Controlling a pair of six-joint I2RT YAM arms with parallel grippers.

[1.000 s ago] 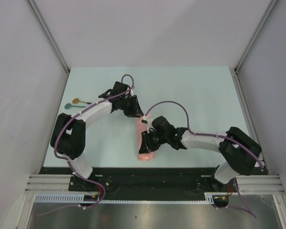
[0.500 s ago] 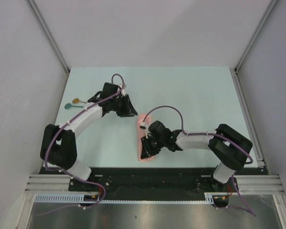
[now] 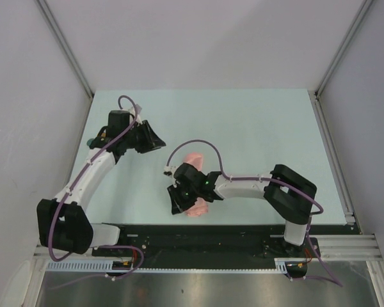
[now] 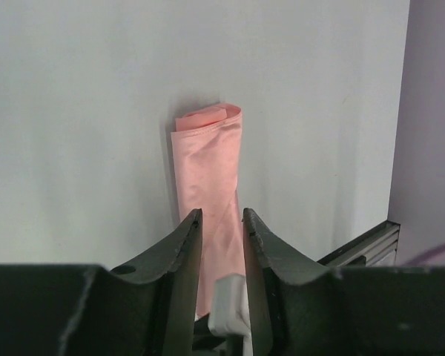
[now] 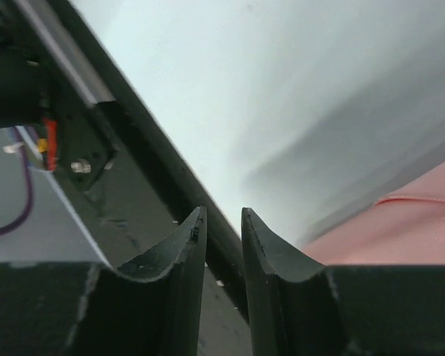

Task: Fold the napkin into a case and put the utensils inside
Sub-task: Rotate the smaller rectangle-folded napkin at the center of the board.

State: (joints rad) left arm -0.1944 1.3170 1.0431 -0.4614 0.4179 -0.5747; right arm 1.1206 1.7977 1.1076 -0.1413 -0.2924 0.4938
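You're looking at a lab test cell: bare pale table, plain white walls around it w/ metal corner posts, aluminium rail along its near edge.

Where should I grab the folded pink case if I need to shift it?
Take the case at mid-length, from above, with the jaws across its narrow width. It lies flat on the table as a long thin strip. Its layered end would likely unfold if pulled.
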